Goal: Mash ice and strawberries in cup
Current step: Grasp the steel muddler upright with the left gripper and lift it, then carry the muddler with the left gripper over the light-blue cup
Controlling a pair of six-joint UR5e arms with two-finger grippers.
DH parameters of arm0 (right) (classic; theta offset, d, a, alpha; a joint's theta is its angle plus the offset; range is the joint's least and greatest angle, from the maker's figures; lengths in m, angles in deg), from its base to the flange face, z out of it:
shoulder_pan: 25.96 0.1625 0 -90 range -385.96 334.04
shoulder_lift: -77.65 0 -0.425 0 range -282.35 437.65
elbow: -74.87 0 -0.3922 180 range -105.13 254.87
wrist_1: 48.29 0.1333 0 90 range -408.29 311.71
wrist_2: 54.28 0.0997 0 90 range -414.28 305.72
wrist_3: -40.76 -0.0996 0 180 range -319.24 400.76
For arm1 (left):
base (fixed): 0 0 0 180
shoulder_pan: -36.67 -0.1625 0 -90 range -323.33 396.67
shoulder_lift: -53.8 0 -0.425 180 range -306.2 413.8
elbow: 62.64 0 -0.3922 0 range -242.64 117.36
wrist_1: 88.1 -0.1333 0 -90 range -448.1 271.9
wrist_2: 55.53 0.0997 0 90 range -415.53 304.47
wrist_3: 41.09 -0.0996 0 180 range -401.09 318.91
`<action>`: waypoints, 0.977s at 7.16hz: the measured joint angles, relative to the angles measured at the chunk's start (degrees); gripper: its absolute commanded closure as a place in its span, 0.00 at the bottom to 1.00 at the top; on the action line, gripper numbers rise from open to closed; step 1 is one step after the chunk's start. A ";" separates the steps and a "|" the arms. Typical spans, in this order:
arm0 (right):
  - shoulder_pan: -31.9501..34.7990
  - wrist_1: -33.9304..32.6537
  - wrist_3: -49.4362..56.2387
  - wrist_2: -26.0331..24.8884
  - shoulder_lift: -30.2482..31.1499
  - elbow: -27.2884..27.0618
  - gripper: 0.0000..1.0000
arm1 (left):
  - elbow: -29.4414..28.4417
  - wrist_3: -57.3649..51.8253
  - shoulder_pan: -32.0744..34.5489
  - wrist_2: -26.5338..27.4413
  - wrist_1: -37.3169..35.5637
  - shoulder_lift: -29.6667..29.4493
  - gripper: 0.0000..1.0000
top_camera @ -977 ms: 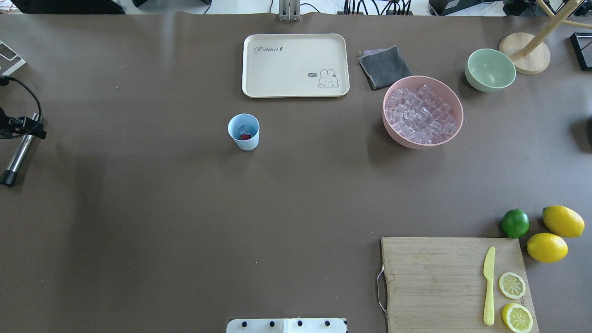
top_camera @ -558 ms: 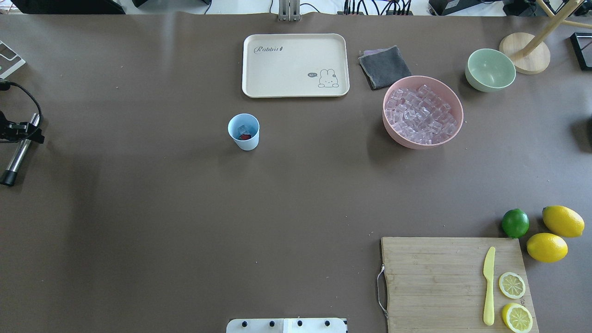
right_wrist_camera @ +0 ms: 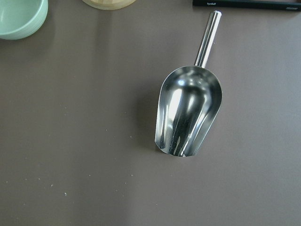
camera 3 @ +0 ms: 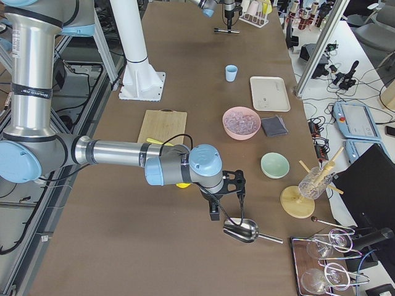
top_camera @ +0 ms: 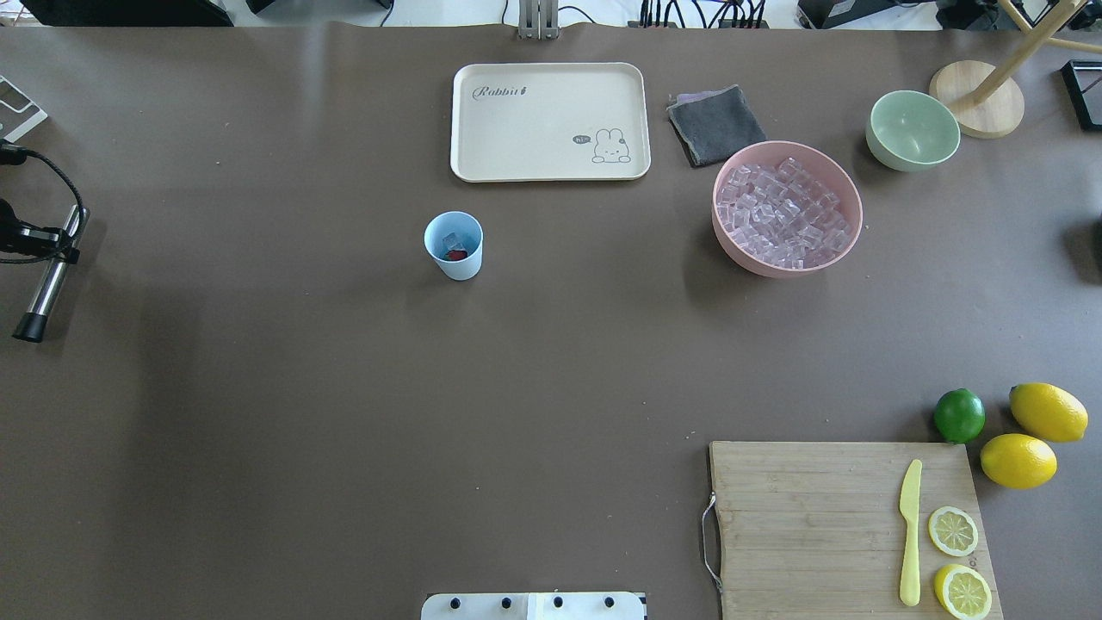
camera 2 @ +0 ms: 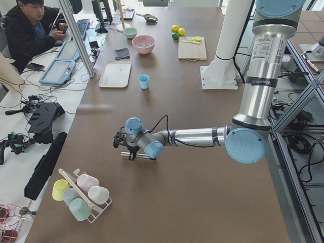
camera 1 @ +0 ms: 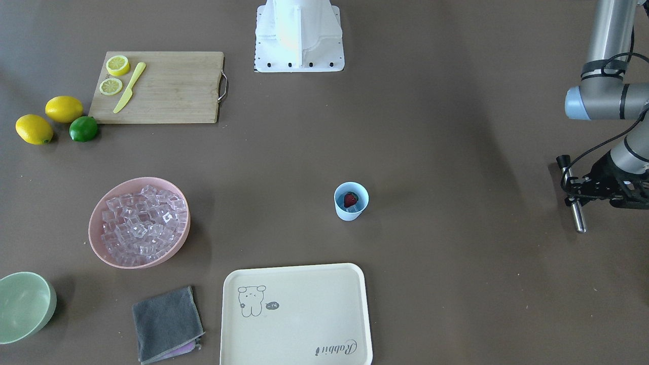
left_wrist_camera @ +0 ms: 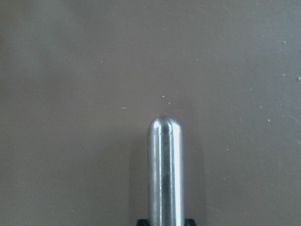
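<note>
Brown table (top_camera: 258,430), strawberry (camera 1: 350,199), ice (top_camera: 451,241) in cup (top_camera: 456,263), left end effector (top_camera: 57,244) gripping rod (top_camera: 39,297)

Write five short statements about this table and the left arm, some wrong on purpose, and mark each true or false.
1. The cup holds a strawberry. True.
2. The pink bowl is empty. False: the pink bowl is full of ice.
3. The left hand grips a metal muddler. True.
4. The muddler's tip is inside the cup. False: it is far from the cup, near the table's end on the robot's left.
5. The yellow knife lies on the bare table. False: the knife lies on the cutting board.
</note>
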 measured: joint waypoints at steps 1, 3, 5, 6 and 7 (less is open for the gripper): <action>0.08 -0.01 0.00 0.02 0.03 -0.07 0.00 | 2.44 0.01 0.27 0.05 -0.11 -0.18 1.00; 0.18 -0.01 0.00 -0.01 0.13 -0.17 0.00 | 6.53 2.77 0.84 0.50 -0.62 -3.58 1.00; 0.20 0.00 0.00 0.00 0.39 -0.33 0.00 | 8.67 5.84 0.68 2.53 -0.64 -9.95 1.00; 0.20 -0.03 0.00 0.04 0.48 -0.38 0.00 | 10.79 10.11 -0.24 6.45 -0.37 -12.89 1.00; 0.20 -0.11 0.02 0.08 0.50 -0.39 0.00 | 13.43 17.89 -2.47 12.35 -0.10 -15.67 1.00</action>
